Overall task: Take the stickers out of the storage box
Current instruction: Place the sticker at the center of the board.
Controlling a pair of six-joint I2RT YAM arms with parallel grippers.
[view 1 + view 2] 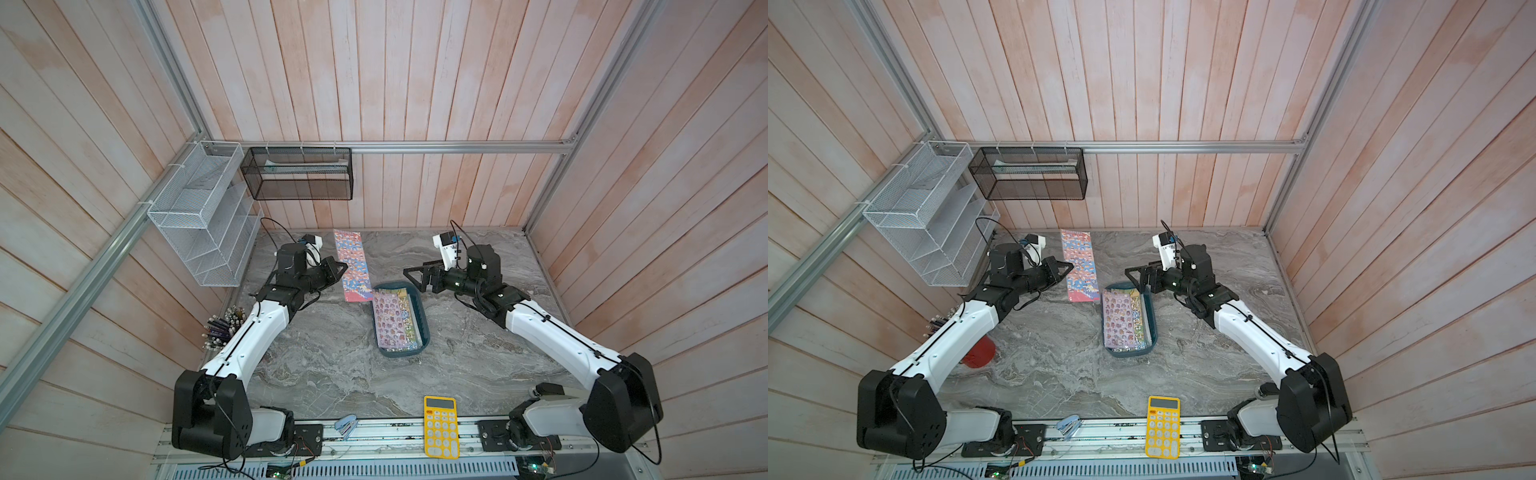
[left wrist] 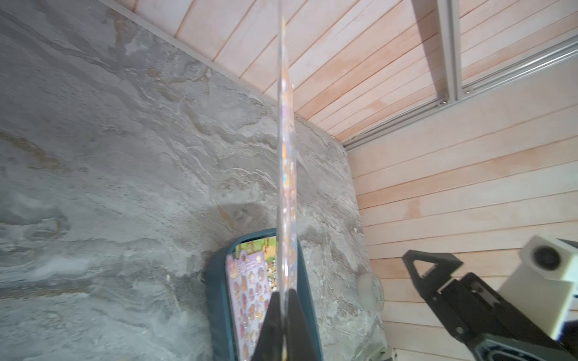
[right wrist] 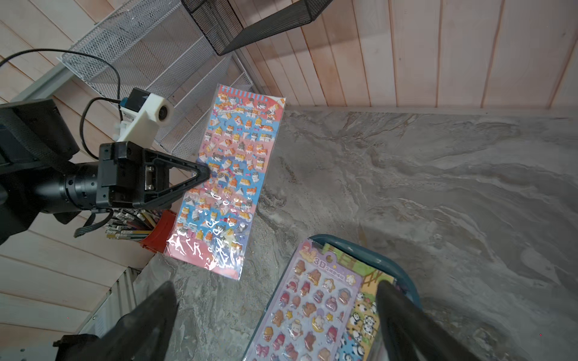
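This was a robot test cell dressed as an office desk. Pale plank walls (image 1: 415, 83) stood in an aluminium extrusion frame (image 1: 415, 146) around a grey marble-look bench (image 1: 332, 374). The left arm (image 1: 249, 336) and the right arm (image 1: 552, 336) were bolted to a slotted rail (image 1: 382, 432). A white wire rack (image 1: 199, 216), a black mesh basket (image 1: 297, 174), a yellow calculator (image 1: 441, 428), a stapler (image 1: 347, 426) and pencils (image 1: 222, 328) supplied the stationery.

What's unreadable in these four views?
Sheet count in the storage box: the lilac sheet on top covers those beneath, every view.
Print on the red-blue sheet: edge-on in the left wrist view, pinched in the left gripper.
Rest of the box: cut off by the right wrist view's edge, partly behind the right gripper.
Contents of the black mesh basket: too small in both top views.
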